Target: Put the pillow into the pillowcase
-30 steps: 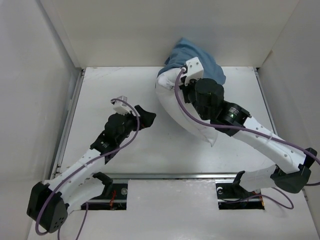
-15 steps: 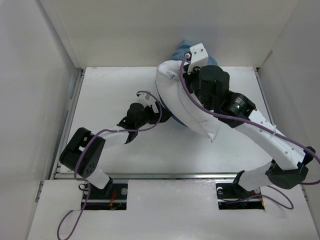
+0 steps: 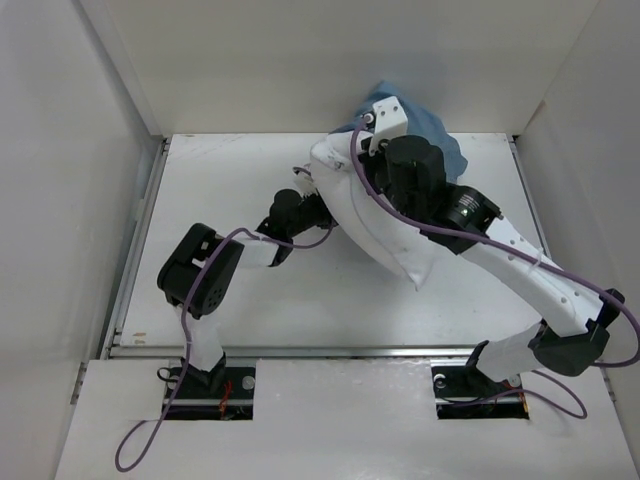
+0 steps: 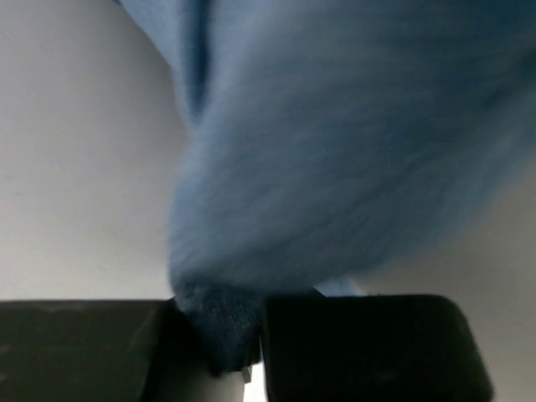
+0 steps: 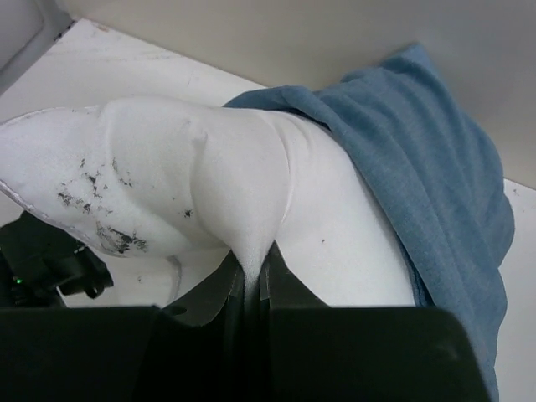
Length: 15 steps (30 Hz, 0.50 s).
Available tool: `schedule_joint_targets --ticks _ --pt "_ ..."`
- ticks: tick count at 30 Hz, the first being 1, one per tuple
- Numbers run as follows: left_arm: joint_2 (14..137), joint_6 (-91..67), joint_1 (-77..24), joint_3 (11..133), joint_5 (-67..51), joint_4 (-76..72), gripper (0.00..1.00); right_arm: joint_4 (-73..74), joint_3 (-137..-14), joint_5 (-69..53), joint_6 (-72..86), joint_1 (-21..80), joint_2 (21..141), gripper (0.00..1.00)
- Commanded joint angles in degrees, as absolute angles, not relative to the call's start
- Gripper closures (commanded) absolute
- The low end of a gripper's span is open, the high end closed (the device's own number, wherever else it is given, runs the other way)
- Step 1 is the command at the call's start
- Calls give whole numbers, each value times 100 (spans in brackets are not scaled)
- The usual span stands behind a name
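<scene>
your left gripper is pressed together on a bunched fold of the pillowcase, with blue cloth nipped between its jaws. your right gripper is also closed, pinching a ridge of the pillow cover, and the smudged end rises above it.

the pillow looks light, soft and puffy. expect it to sag and fold around a pinch rather than move as one piece, because you hold only its skin. a corner or seam is likely the surer hold. the pillowcase is thin and limp and probably won't stand open by itself, so you want its open hem. i cannot tell from here where that opening lies.

the pillow runs from the far middle of the table toward the near right. the pillowcase is heaped just behind and to the right of its far end, touching it.

the table is flat, white and smooth, so cloth should slide easily. the far wall crowds the pillowcase, and side walls close in on the left and right.
</scene>
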State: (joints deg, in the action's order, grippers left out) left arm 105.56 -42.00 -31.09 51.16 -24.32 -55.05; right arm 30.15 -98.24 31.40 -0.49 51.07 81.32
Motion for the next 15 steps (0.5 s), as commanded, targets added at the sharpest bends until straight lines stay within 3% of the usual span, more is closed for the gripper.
schedule_joint_targets --ticks 1,5,9,13,15 --pt "10363 -4578 -3076 5196 -2953 -6650 100 2609 -9678 2900 132 5150 7822 100" --pt "9372 -4702 -2954 4012 -2770 -7093 100 2794 -9115 2900 254 5150 8084 100" --pt "7931 -4220 -3023 3394 -2017 -5953 100 2909 -8570 2786 605 5150 8621 100" --pt "6673 -3867 -3313 3130 -1240 -4695 100 3154 -8455 4188 1466 5150 9446 100" --pt "6068 -3867 -3374 3076 -1239 -4135 100 3478 -8525 5568 1905 5150 9955 100"
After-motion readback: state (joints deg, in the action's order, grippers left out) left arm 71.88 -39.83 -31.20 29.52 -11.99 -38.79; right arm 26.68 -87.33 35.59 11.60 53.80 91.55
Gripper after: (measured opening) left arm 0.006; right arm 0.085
